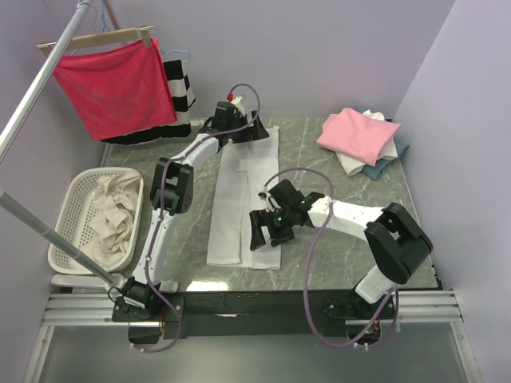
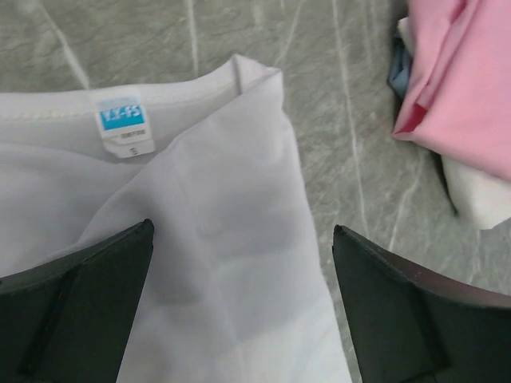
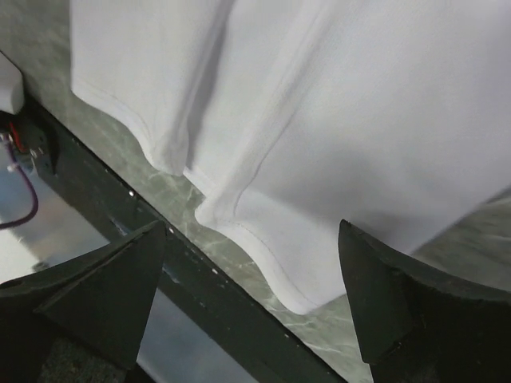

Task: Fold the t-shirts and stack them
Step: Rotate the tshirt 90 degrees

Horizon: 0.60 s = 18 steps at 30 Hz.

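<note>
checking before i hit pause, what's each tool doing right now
Left tool: open, holding nothing, over the collar end of the white t-shirt.
Right tool: open, holding nothing, over its hem.

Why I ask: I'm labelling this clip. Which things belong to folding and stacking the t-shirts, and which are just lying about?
Job: white t-shirt laid long on the table; pink t-shirt topping the far-right pile, white one and blue-grey one beneath.
Lying about: red cloth on the hanger; striped garment; basket of cream cloth, kind unclear.
</note>
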{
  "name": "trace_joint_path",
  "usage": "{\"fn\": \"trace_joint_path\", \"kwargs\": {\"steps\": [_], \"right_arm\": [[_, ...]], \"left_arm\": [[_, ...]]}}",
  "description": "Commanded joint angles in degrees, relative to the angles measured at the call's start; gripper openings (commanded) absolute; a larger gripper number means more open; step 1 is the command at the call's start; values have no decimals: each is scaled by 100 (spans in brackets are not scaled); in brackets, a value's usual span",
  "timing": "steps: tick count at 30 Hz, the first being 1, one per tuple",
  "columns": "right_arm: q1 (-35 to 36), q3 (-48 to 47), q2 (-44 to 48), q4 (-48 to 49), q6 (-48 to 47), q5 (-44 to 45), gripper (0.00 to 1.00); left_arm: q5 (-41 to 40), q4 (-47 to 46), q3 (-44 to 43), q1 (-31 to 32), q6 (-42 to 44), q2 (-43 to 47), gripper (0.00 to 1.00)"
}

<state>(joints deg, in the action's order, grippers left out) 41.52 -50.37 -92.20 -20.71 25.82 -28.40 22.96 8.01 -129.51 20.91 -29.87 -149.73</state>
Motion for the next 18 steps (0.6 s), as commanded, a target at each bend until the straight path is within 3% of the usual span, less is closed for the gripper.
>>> {"fn": "trace_joint_path", "kwargs": {"steps": [1, 3, 6, 7, 11, 18], "right_arm": [[-126, -623, 782, -152, -341, 1210, 94], [-214, -693, 1080, -275, -376, 1625, 95], [-521, -510, 1423, -399, -122, 2426, 100], [-852, -431, 1468, -425, 53, 2479, 100], [-1635, 0, 1416, -372, 361, 1823, 100], [-1709, 369, 1476, -346, 283, 979, 100]], "left_arm": [[288, -537, 12, 80, -151, 926, 100], [-53, -529, 433, 72, 15, 1600, 100], [-844, -546, 1733, 80, 235, 2654, 99], [-1264, -581, 2537, 80, 271, 2929, 99], [-1943, -687, 4177, 106, 219, 4038, 100], [-2594, 394, 6371, 274, -229, 5277, 99]]}}
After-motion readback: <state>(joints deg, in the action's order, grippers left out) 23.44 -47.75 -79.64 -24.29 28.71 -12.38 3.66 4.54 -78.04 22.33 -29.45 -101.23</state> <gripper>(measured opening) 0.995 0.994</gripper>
